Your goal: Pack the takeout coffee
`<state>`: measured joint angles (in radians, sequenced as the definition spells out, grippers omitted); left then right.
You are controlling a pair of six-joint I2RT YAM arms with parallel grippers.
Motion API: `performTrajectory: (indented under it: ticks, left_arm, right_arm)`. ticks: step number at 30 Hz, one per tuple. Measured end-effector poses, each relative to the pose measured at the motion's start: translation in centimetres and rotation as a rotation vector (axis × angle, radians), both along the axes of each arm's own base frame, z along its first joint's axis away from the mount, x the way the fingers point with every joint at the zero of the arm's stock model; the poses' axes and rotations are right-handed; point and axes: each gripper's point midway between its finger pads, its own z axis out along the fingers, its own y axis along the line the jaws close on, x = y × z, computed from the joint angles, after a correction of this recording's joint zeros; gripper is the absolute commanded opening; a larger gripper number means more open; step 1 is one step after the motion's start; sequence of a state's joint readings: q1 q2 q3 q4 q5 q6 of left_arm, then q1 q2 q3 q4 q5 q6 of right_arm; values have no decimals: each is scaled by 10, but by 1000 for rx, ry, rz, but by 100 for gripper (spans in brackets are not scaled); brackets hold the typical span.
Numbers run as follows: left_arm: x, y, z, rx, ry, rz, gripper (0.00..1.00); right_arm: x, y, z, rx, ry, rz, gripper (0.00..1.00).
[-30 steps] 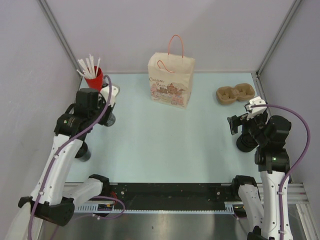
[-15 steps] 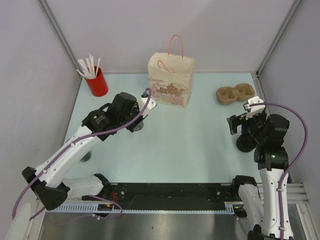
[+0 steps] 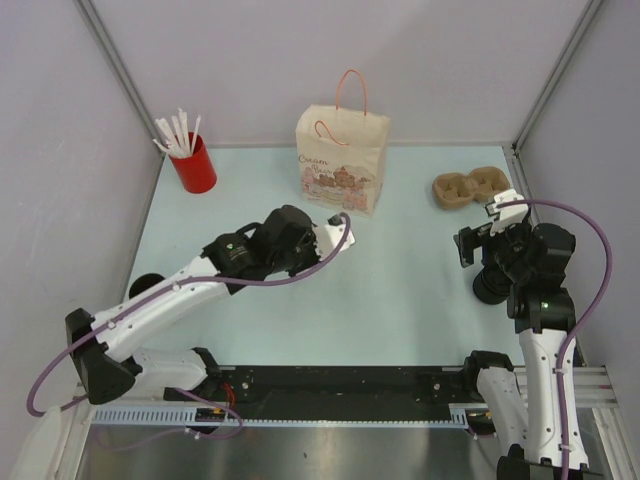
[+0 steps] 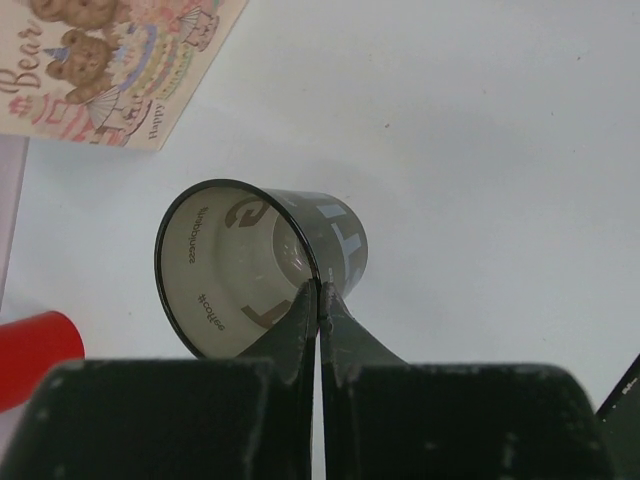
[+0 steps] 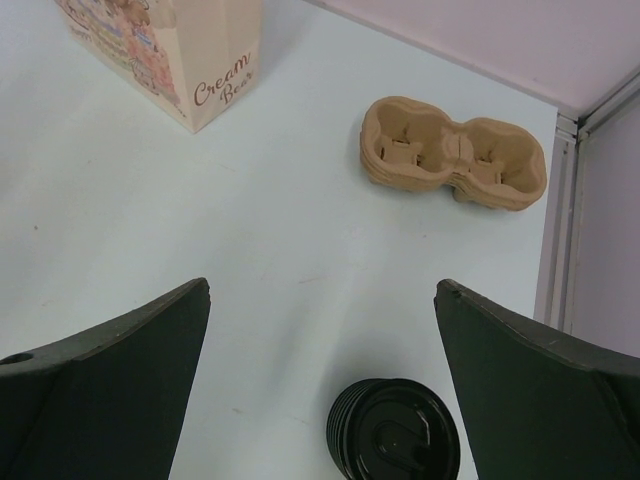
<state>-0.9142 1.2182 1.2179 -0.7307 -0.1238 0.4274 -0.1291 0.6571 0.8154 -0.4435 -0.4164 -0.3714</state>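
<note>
My left gripper (image 4: pixel 320 292) is shut on the rim of the takeout coffee (image 4: pixel 262 262), a small dark smoky-grey cup held tilted above the table, its pale inside facing the camera. In the top view the left gripper (image 3: pixel 336 230) hangs just in front of the paper bag (image 3: pixel 342 160), and the cup is hidden under it. The bag's printed side shows in the left wrist view (image 4: pixel 110 60). My right gripper (image 5: pixel 322 300) is open and empty at the right side (image 3: pixel 482 240).
A stack of black lids (image 5: pixel 395 438) lies below the right gripper, also in the top view (image 3: pixel 490 285). A brown pulp cup carrier (image 3: pixel 472 187) sits at the back right. A red cup of white straws (image 3: pixel 192 160) stands back left. A dark round object (image 3: pixel 146 287) sits at the left edge.
My left arm has swung from beside the red cup to the right, carrying the cup to just in front of the paper bag. The right arm has barely moved.
</note>
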Motion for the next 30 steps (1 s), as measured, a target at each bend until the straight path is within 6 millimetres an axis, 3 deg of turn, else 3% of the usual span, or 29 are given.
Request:
performTrajectory:
  ticks: [5,13,17,30]
  left_arm:
    - [-1,-22,-33,49,17,-65,0]
    - [-28,-59,-77,93,43,-201,0]
    - [-37,-68,-96,115,59,-236,0]
    - [-33,-84,-98,51,52,-216,0]
  right_arm:
    - [1,-3,0,-5,0,-15,100]
    - [2,-6,0,-10,-3,-31,100]
    - [3,-7,0,-13,-3,-35,100]
    - [3,-7,0,-19,-4,-35,100]
